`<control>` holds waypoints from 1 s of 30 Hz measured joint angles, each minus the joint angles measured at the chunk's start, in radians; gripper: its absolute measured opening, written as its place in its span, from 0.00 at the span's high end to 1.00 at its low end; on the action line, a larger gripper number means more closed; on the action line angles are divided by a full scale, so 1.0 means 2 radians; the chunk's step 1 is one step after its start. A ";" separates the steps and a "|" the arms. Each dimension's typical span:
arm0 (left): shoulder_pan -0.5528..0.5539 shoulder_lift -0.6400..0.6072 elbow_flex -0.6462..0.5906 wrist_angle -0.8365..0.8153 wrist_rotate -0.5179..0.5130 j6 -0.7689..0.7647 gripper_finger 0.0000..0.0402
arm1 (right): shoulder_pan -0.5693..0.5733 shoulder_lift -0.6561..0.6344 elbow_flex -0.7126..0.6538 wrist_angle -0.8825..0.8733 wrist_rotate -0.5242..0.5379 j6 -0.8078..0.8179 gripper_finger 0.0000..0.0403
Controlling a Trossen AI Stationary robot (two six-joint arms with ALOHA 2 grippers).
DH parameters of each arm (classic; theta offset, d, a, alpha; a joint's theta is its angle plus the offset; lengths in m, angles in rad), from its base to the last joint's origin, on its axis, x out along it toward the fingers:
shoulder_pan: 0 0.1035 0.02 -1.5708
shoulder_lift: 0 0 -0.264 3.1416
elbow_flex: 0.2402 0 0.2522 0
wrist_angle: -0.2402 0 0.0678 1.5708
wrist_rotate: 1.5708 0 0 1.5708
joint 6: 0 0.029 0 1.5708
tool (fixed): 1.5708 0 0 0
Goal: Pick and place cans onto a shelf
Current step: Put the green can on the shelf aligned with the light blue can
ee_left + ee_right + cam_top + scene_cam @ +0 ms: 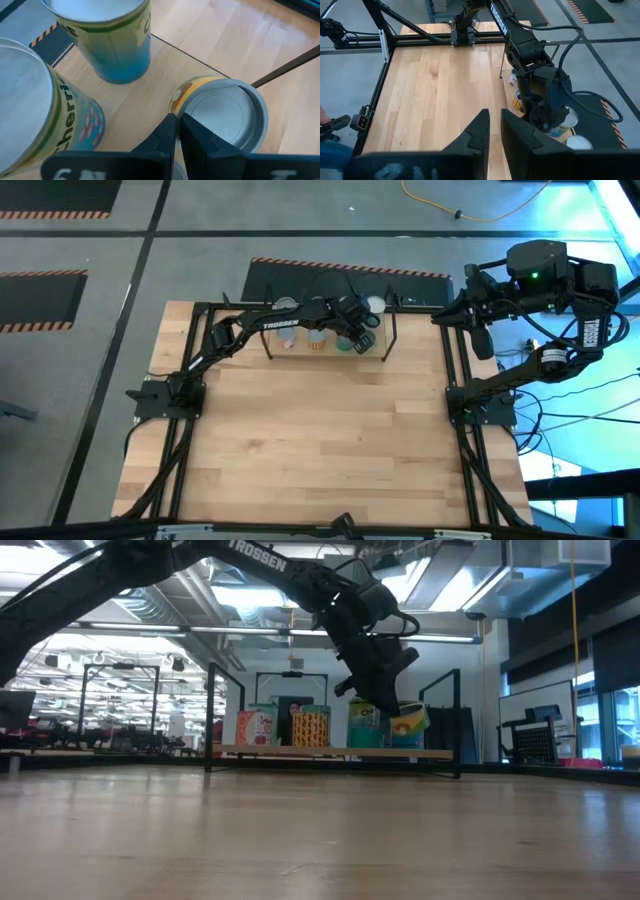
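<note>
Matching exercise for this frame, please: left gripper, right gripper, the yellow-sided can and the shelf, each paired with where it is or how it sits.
Things:
1. left gripper
2. right gripper
3. yellow-sided can
4. shelf

Places or states:
A. tilted, its bottom still at the shelf board
B. at the table's far edge, with cans standing on it
C. by the table's far right corner, away from the cans
D. reached over the shelf's right end

Pairs: 1-D, 2-C, 3-A, 4-B
</note>
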 joint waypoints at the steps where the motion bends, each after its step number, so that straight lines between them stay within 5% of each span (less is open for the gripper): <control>1: 0.000 0.000 0.000 0.000 0.000 0.001 0.96 | 0.000 0.000 0.000 0.000 0.000 0.000 0.88; 30: -0.006 0.029 0.006 0.029 0.028 0.012 0.95 | 0.000 0.000 0.000 0.000 0.000 0.000 0.88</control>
